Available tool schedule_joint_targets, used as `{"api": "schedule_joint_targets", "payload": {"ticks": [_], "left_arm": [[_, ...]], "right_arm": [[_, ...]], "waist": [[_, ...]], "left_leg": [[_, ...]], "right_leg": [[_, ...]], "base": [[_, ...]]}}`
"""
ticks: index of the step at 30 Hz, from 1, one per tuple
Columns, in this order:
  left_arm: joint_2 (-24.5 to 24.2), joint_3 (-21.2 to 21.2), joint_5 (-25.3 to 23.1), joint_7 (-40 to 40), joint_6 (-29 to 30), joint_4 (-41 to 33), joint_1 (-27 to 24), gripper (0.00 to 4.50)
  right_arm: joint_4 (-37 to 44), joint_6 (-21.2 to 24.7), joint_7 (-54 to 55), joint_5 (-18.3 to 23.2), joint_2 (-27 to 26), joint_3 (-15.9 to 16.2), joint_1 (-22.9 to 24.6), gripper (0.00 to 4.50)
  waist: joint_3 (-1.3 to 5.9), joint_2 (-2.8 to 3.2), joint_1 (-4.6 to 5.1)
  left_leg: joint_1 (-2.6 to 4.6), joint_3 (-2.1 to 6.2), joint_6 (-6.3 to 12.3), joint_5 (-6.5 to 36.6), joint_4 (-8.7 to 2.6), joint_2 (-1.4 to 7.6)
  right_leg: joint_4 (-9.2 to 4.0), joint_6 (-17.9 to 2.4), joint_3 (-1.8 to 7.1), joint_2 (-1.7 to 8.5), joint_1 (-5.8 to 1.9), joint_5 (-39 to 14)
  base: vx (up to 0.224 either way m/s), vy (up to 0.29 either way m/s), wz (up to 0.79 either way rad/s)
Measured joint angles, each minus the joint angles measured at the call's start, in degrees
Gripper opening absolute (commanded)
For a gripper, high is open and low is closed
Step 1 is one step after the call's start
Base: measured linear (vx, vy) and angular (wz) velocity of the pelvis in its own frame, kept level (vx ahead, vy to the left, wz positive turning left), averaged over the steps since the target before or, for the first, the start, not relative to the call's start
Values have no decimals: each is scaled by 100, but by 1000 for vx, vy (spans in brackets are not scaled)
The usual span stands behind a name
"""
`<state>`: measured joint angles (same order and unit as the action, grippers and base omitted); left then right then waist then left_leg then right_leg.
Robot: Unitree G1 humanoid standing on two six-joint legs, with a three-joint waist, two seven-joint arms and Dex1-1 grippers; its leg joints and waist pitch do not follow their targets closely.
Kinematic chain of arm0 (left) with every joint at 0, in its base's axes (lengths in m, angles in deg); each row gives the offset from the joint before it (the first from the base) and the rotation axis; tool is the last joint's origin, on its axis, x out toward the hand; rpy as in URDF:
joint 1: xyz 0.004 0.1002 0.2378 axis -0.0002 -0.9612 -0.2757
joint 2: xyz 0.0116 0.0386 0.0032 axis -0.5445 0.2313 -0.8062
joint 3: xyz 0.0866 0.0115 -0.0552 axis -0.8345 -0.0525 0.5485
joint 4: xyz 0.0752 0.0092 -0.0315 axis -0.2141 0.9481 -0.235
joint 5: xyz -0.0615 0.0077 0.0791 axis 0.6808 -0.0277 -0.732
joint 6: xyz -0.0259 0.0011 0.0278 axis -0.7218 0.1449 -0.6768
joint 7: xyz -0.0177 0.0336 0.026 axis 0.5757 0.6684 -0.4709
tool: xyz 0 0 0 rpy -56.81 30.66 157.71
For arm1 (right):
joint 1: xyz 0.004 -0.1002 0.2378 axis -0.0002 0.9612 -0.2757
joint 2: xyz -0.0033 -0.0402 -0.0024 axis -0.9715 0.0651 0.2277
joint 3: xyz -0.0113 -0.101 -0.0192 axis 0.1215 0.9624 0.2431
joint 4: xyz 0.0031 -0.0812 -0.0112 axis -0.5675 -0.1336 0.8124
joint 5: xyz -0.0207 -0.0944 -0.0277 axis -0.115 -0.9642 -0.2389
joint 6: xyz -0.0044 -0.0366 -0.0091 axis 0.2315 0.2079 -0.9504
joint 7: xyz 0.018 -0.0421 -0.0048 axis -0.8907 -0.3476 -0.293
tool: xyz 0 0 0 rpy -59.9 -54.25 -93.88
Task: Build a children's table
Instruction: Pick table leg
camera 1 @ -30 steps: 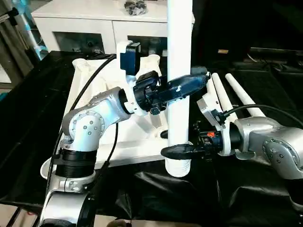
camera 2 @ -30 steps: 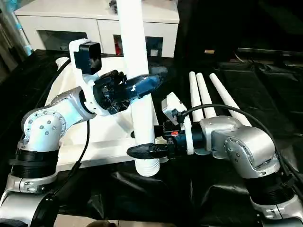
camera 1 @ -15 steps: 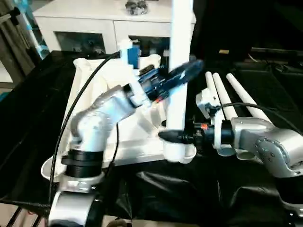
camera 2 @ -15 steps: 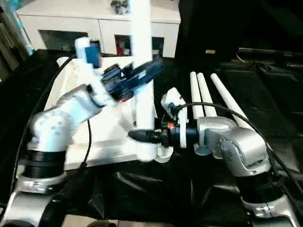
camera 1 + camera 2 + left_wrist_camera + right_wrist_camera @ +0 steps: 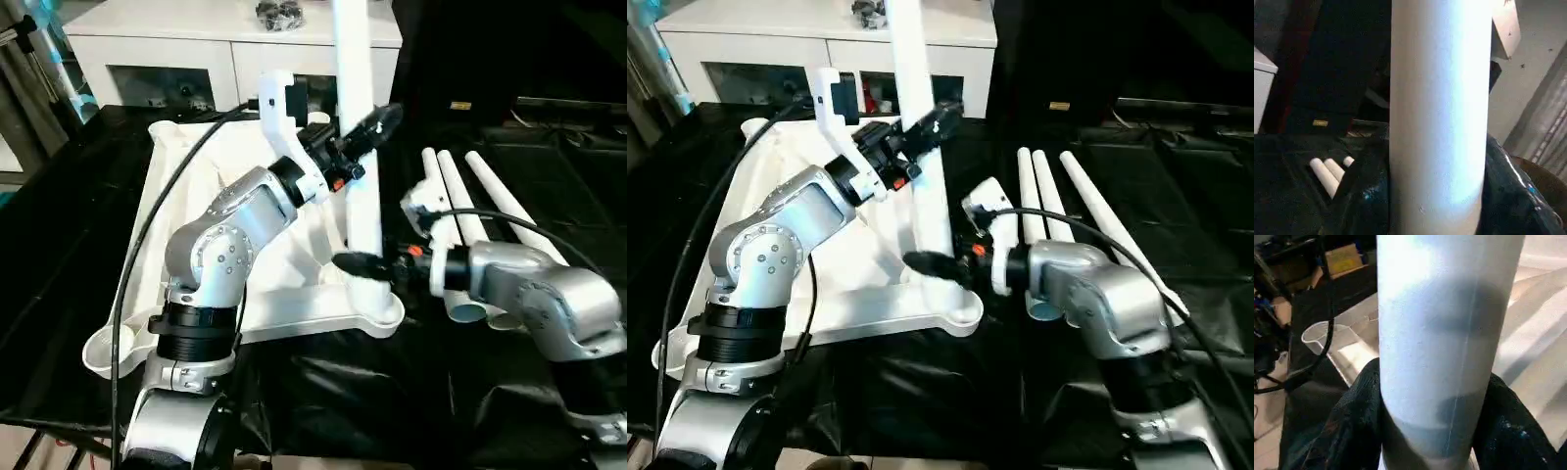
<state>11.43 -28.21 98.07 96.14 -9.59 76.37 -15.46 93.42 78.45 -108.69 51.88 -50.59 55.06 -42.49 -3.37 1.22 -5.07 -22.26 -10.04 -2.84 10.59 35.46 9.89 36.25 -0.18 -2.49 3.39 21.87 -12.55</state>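
The white tabletop point(image 5: 294, 311) lies underside up on black cloth. One white leg point(image 5: 355, 88) stands upright, its lower end at the near right corner socket point(image 5: 384, 311); how deep it sits I cannot tell. My left gripper point(image 5: 364, 137) is shut on the leg high up. My right gripper point(image 5: 361, 264) is shut on it just above the socket. In the left wrist view the leg point(image 5: 1440, 122) sits between dark fingers point(image 5: 1366, 196). The right wrist view shows the leg point(image 5: 1444, 333) between fingers point(image 5: 1352, 431), with the tabletop point(image 5: 1542, 333) behind.
Three more white legs point(image 5: 1050, 196) lie side by side on the black cloth point(image 5: 372, 392) to the right of the tabletop. A white cabinet point(image 5: 176, 39) with glass doors stands behind the tabletop. A black cable point(image 5: 147, 255) runs along my left arm.
Both grippers have carried the upright leg away from me, from over the black cloth in front of the tabletop to its near right corner socket. My left arm has stretched further forward.
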Motion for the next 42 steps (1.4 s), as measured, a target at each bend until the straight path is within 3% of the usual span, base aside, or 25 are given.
{"api": "schedule_joint_targets", "payload": {"ticks": [6, 9, 19, 41, 42], "left_arm": [[-31, -87, -286, -269, 15, 47, 8, 176], [-81, -129, -425, -271, 9, 122, 66, 176], [-79, -211, -490, -253, -26, 188, 186, 176], [-86, -439, -425, 108, 109, 78, 185, 175], [-84, -440, -424, 117, 111, 70, 185, 175]], "right_arm": [[-80, -124, 154, -26, -124, -175, -247, 300], [-81, -121, 127, -45, -62, -174, -265, 307], [-81, 36, -218, -106, 295, -41, -261, 308], [-302, 53, -443, -207, 198, 281, -259, 308], [-302, 52, -445, -209, 198, 292, -259, 291]], "waist": [[-1, -1, -1], [-1, -1, -10], [-3, -4, 0], [-5, -9, -7], [-6, -9, -6]], "left_leg": [[-1, 0, 1, 0, 0, 0], [-4, 0, 4, -2, 0, 0], [-4, 0, 12, -6, 0, 0], [-5, 0, 25, -15, 0, 0], [-5, 0, 25, -15, 0, 0]], "right_leg": [[-1, 1, 0, 0, 0, 1], [-2, 1, -1, 0, 1, 1], [-3, 1, 0, 0, 2, 1], [-3, 1, -1, 0, 2, 1], [-3, 1, -1, 0, 2, 1]], "base": [[0, 0, 0], [0, 0, 0], [0, 0, 0], [0, 0, 0], [0, 0, 0]]}}
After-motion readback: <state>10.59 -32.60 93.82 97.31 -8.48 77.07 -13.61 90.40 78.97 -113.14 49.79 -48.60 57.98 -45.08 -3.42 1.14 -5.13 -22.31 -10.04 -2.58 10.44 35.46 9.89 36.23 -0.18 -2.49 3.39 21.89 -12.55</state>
